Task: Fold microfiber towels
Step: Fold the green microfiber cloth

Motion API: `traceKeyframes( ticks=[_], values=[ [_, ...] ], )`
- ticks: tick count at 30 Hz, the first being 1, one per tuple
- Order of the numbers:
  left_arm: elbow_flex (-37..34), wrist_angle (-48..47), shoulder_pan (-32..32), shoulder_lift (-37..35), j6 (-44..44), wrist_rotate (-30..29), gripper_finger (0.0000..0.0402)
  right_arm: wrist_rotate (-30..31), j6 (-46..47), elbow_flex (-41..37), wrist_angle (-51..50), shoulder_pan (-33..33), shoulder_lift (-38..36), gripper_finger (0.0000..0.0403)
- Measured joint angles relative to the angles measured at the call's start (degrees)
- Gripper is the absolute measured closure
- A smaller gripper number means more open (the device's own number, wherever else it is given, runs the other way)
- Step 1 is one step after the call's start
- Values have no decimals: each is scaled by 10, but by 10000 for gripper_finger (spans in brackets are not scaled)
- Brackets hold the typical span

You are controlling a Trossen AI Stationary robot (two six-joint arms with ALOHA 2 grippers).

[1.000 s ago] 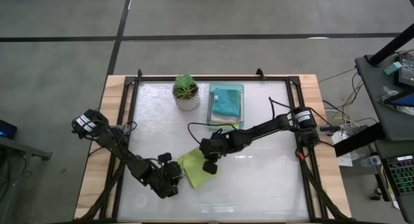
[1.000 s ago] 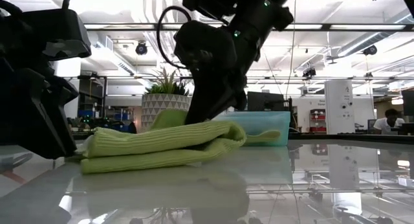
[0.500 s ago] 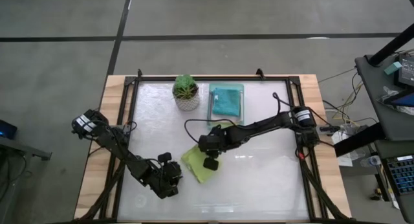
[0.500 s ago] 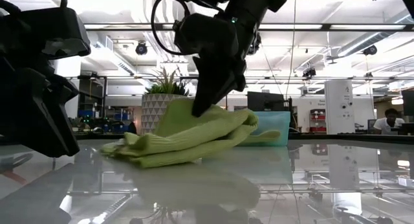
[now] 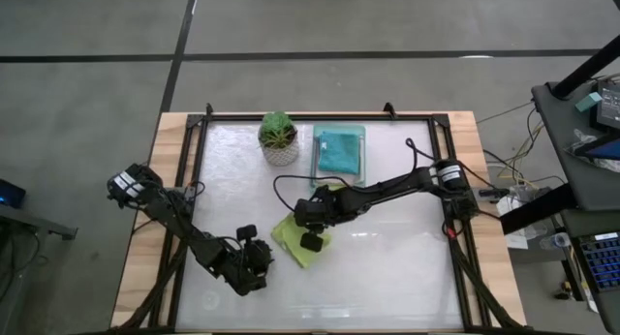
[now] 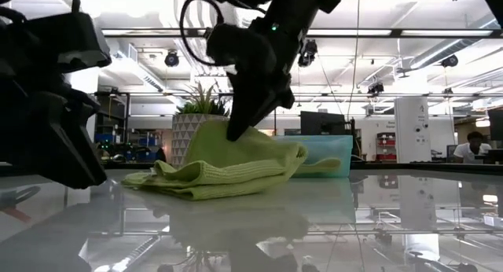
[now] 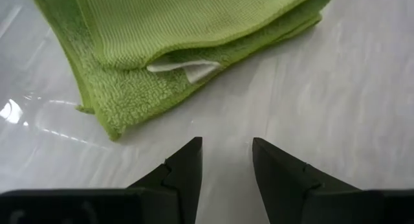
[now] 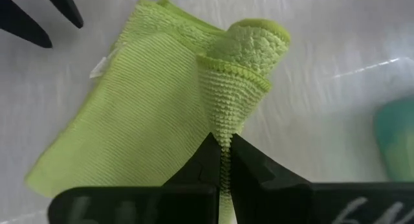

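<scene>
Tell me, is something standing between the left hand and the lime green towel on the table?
Nothing visible does. The left hand is open just short of the lime green towel, with only bare table between. The right hand already pinches the towel's raised edge.

Bright overhead light; glare on table (image 5: 387, 267); sharp.

Glossy table (image 5: 387, 267): lime towel (image 5: 291, 240), plant (image 5: 279, 137), mint tray (image 5: 339, 170).

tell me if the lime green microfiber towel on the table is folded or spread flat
Folded: the lime green microfiber towel lies in stacked layers, white tag between them. The right gripper pinches one raised edge.
</scene>
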Motion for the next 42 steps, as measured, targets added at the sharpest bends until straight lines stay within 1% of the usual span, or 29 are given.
traceKeyframes(
  ticks=[4,13,21,28,36,38,41,42],
  values=[
    [-25,38,0,0,-9,-8,281,0,0,22,-9,0,22,394],
    [-66,112,0,0,-11,-29,281,1,-6,105,-65,4,67,394],
    [-68,115,0,-1,-10,-32,281,0,0,125,-68,9,68,394],
    [-69,124,0,0,-9,-35,281,0,28,135,-40,23,83,394],
    [-71,124,1,0,-7,-42,281,1,29,148,-11,26,104,394],
    [-71,123,1,0,-9,-52,281,1,32,147,8,26,110,394],
    [-70,123,1,0,-10,-88,281,0,40,147,35,29,113,394],
    [-70,123,1,0,-10,-89,281,0,40,147,38,30,113,394]
  ],
)
